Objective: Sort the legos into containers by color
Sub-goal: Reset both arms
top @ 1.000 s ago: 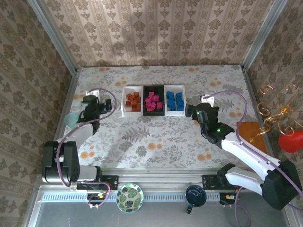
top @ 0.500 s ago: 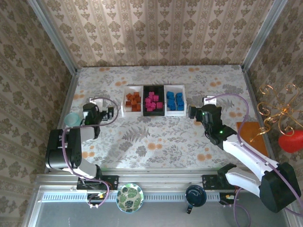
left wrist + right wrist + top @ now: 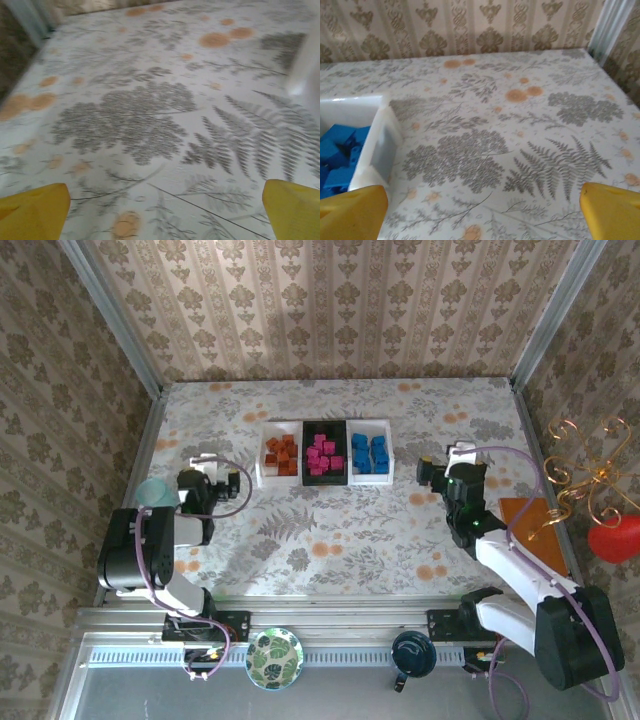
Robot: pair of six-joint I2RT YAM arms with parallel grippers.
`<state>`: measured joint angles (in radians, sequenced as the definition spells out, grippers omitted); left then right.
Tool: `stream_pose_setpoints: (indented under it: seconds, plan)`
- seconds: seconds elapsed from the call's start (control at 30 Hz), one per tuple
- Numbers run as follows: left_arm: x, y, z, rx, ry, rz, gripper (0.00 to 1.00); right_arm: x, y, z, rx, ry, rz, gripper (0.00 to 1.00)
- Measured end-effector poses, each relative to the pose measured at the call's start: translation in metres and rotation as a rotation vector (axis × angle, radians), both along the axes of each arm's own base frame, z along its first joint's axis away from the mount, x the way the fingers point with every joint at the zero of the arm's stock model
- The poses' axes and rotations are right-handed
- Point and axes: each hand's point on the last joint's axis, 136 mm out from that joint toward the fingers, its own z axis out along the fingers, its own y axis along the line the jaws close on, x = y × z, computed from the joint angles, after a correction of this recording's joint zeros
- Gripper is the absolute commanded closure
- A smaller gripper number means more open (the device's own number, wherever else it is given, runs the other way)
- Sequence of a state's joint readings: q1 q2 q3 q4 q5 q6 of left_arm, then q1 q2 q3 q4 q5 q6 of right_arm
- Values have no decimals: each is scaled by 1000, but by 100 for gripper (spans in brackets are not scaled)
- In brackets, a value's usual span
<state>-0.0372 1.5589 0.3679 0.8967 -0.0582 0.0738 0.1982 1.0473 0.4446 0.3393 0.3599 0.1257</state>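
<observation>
The containers stand in a row at the table's back middle. The left white tray (image 3: pixel 262 454) holds orange-brown legos (image 3: pixel 281 454), the black middle tray (image 3: pixel 307 427) holds pink legos (image 3: pixel 322 455), and the right white tray (image 3: pixel 388 452) holds blue legos (image 3: pixel 370 453). My left gripper (image 3: pixel 231 482) hovers left of the trays, open and empty; its yellow fingertips (image 3: pixel 34 212) frame bare tablecloth around the left gripper (image 3: pixel 165 220). My right gripper (image 3: pixel 426 472) sits right of the trays, open and empty. In the right wrist view, the right gripper (image 3: pixel 482 215) faces tablecloth, with blue legos (image 3: pixel 340 155) in the white tray (image 3: pixel 382 147) at left.
A pale teal cup (image 3: pixel 150 492) stands by the left arm. An orange-brown pad (image 3: pixel 530 520) lies at the right edge beside a red ornament (image 3: pixel 612 538). A round patterned plate (image 3: pixel 274 658) and a black object (image 3: pixel 412 653) rest on the near rail. Patterned walls enclose the table.
Only the right arm has drawn back from the trays; the left gripper came nearer and lower, the right gripper shifted to the right. Both stayed open and empty.
</observation>
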Motion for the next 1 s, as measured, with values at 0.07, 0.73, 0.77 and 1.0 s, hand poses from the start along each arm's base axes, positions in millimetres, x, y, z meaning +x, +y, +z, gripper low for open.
stream_pose_setpoints:
  seconds: [0.07, 0.73, 0.77, 1.0]
  plan:
    - [2, 6, 6, 19, -27, 54, 0, 2, -11, 0, -4, -16, -28, 0]
    - [3, 15, 15, 43, -62, 117, 0, 36, -34, -92, -8, 78, -24, 0]
    - [3, 15, 15, 43, -63, 117, 0, 36, -34, -91, -7, 75, -23, 0]
    - [3, 15, 15, 43, -64, 117, 0, 37, -33, -90, -4, 70, -16, 0]
